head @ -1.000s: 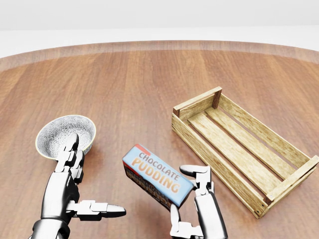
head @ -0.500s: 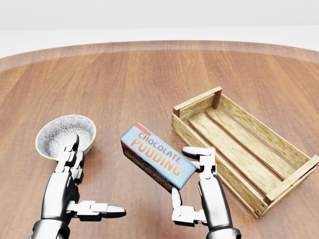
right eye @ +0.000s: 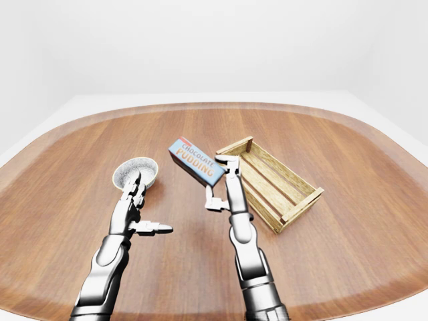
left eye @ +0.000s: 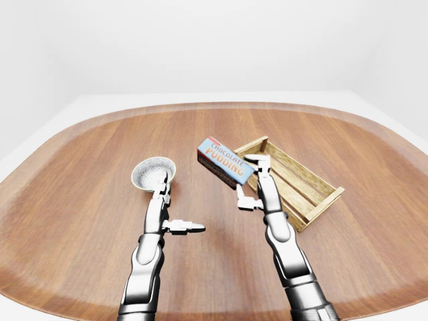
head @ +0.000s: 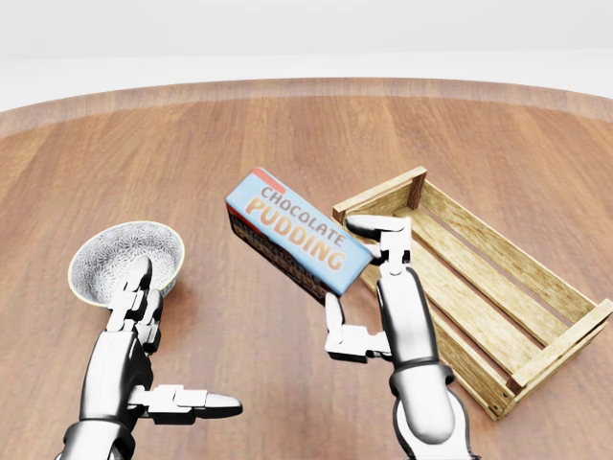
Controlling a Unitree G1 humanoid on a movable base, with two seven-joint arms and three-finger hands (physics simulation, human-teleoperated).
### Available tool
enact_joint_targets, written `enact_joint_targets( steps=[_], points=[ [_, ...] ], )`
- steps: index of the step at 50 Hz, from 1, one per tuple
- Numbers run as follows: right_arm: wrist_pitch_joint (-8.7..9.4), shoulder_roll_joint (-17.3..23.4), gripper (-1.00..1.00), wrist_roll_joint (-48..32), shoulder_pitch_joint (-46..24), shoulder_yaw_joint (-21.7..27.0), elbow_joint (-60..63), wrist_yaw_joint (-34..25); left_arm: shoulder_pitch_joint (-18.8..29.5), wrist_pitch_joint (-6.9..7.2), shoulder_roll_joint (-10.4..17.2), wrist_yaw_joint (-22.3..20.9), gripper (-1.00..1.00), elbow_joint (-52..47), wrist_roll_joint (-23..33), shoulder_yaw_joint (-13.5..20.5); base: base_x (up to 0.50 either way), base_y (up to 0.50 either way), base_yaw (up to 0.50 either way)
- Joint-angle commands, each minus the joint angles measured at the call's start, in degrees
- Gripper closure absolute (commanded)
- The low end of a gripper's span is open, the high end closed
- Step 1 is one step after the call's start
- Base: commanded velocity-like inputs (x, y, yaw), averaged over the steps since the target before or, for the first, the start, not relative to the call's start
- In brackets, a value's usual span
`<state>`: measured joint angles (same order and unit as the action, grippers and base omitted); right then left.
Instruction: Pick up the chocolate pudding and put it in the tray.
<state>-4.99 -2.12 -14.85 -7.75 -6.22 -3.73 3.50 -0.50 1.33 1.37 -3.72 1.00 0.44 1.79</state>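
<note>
The chocolate pudding (head: 297, 244), a blue box with orange lettering, hangs tilted above the table, just left of the tray's far end. My right hand (head: 350, 273) is shut on it, fingers over its right end and thumb below. The wooden slatted tray (head: 378, 195) lies at the right of the head view, with nothing inside. My left hand (head: 177, 345) stays open at the lower left, fingers pointing toward a bowl and holding nothing.
A white patterned bowl (head: 124, 259) stands on the table just above my left hand. The round wooden table (left eye: 200, 127) spreads wide on all sides, its rim curving along the top of the views.
My right hand has lifted the pudding box off the table, up and slightly left, level with the tray's far end. The left arm, bowl and tray have not moved.
</note>
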Motion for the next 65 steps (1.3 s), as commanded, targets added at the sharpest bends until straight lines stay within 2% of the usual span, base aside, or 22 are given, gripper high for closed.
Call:
enact_joint_targets(
  steps=[1,22,37,45,48,58,65],
  points=[
    [-0.01,-0.42,1.00,0.74,-9.28,2.13,-7.17,0.76,0.50,-0.12,-0.11,-0.08,-1.00,0.89,-0.67,0.17,0.00,0.00,0.00],
    [-0.01,1.96,1.00,1.35,-26.50,5.52,-24.08,2.41,0.20,0.12,-0.09,-0.45,-1.00,0.60,-0.57,0.09,0.00,0.00,0.00],
    [-0.01,3.15,1.00,1.39,-33.55,6.25,-34.82,3.60,0.21,0.28,-0.09,-0.57,-1.00,0.47,-0.53,0.10,0.00,0.00,0.00],
    [-0.01,3.96,1.00,1.12,-39.71,6.85,-45.88,4.73,0.38,-0.22,-0.08,-0.59,-1.00,1.10,-0.60,0.17,0.00,0.00,0.00],
    [-0.01,4.36,1.00,1.03,-41.75,7.08,-51.38,5.15,0.37,0.03,-0.10,-0.53,-1.00,0.88,-0.58,0.11,0.00,0.00,0.00],
    [-0.01,5.47,1.00,0.71,-45.69,8.05,-61.31,6.26,0.51,0.39,-0.10,-0.42,-1.00,0.71,-0.69,0.15,0.00,0.00,0.00],
    [-0.01,6.08,1.00,0.52,-46.00,8.36,-62.45,6.51,0.65,-0.06,-0.07,-0.39,-1.00,1.33,-0.76,0.23,0.00,0.00,0.00]
  ],
)
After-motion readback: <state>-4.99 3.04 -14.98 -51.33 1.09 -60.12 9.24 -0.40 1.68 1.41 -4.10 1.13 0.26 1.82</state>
